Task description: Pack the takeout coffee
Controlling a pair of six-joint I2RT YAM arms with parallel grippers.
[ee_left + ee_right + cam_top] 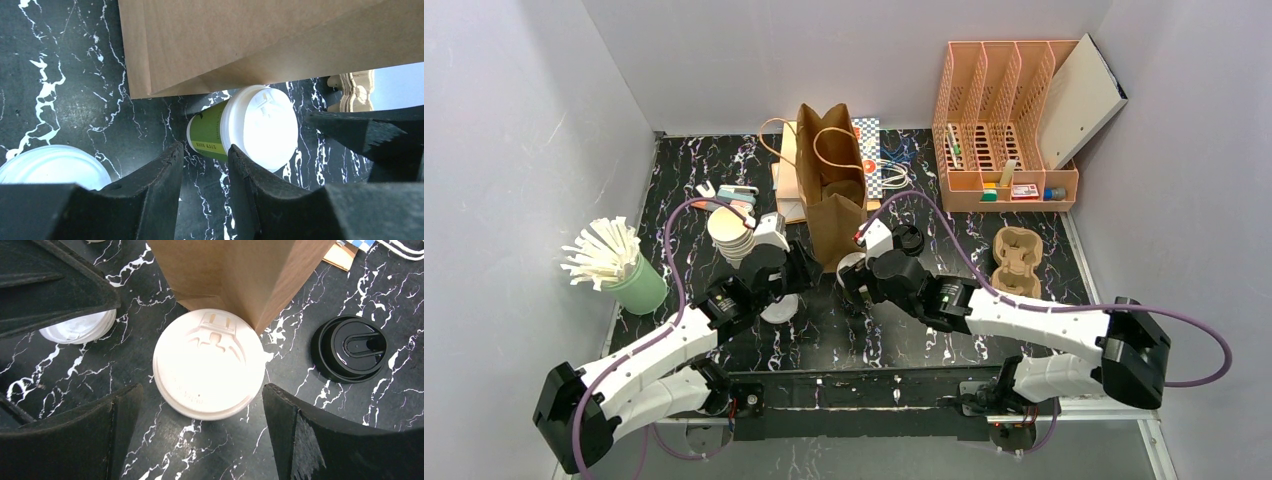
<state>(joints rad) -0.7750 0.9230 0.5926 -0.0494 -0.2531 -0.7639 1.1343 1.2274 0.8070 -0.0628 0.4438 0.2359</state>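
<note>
1. My right claw [200,390] is released, jaws spread wide. It hangs over the green cup [207,135] with one finger on each side of the cup's white lid. Neither finger touches the lid in the wrist view.
2. The green cup stands upright on the black marbled surface [824,345], just in front of the near bottom corner of the paper bag [829,200]. Can't tell if cup and bag touch.
3. My left claw [205,155] is partly open, with nothing between the fingers, and the green cup just beyond them.
4. The left claw's tips point at the green cup from its left side. One fingertip overlaps the lid's edge in the wrist view; can't tell if it makes contact.
5. A loose white lid lies on the surface to the near left of the green cup, beside my left claw.
6. The bag stands upright, mouth open, handles up.
7. A black lid [350,347] lies flat on the surface right of the green cup, apart from it.
8. A cardboard cup carrier [1016,262] sits farther right.
9. A stack of lidless cups [729,232] is left of the bag.
</note>
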